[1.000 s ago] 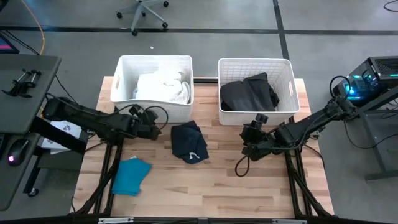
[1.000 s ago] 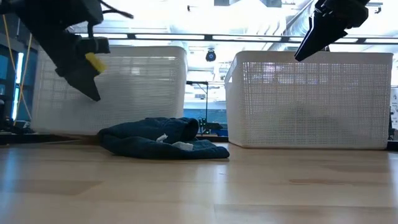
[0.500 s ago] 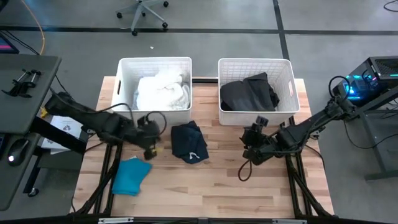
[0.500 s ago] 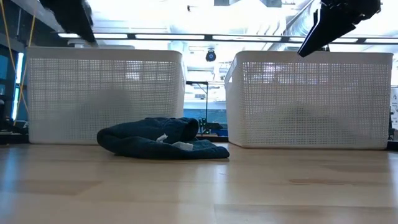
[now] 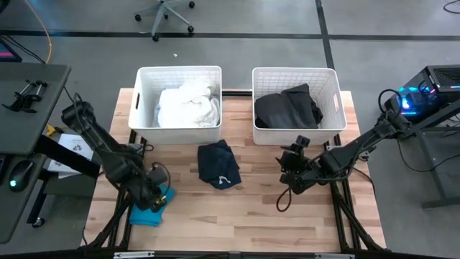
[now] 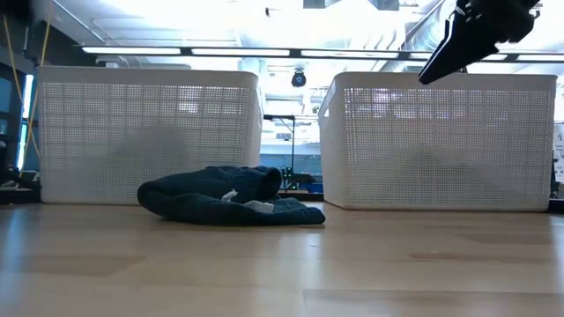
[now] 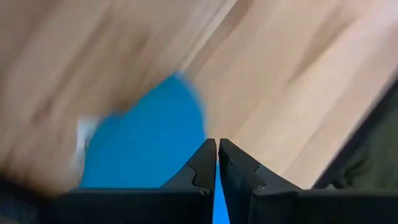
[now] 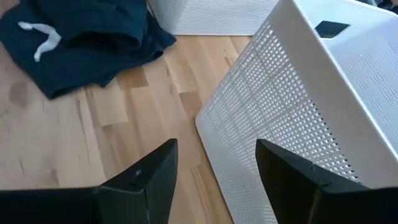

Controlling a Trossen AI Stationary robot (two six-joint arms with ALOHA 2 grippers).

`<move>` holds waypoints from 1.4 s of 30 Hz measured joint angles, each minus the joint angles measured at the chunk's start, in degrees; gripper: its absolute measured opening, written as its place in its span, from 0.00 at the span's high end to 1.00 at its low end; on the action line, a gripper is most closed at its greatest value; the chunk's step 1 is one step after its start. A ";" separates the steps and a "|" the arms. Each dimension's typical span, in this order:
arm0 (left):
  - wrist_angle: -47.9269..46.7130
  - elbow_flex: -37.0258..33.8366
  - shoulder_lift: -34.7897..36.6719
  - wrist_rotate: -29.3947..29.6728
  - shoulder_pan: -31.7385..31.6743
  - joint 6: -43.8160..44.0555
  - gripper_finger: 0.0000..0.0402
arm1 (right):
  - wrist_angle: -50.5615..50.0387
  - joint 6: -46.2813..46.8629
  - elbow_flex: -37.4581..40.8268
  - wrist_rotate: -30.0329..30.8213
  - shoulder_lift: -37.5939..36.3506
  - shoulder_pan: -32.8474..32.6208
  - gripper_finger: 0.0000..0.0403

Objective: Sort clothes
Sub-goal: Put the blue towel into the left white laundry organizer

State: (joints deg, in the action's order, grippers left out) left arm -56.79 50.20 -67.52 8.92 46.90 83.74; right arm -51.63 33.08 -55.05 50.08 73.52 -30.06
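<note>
A bright blue garment lies flat on the table near the front left; it also shows in the left wrist view. My left gripper is right over it, fingers shut. A navy garment lies crumpled mid-table, in front of the gap between the two baskets. My right gripper is open and empty, raised in front of the right basket, to the right of the navy garment. White clothes and a dark grey garment lie in the baskets. My left gripper points down at the bright blue garment with shut fingers; the blurred wrist view does not show whether the fingertips touch the cloth.
Two white plastic baskets stand at the table's far side, the left one and the right one, whose wall fills much of the right wrist view. Bare wood lies at the table's front middle and right.
My left gripper has gone from the front of the left basket toward the table's near edge, over the bright blue garment, leaving the low view. The left basket, tipped a second ago, stands level. My right gripper has barely moved.
</note>
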 joint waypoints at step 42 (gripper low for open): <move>7.29 -4.12 -23.42 -7.27 1.78 17.20 0.94 | 13.38 -9.57 4.20 0.30 0.02 0.02 0.49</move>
State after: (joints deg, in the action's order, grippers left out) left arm -49.50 46.08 -90.94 1.65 48.67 100.94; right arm -38.25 23.51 -50.85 50.38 73.54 -30.04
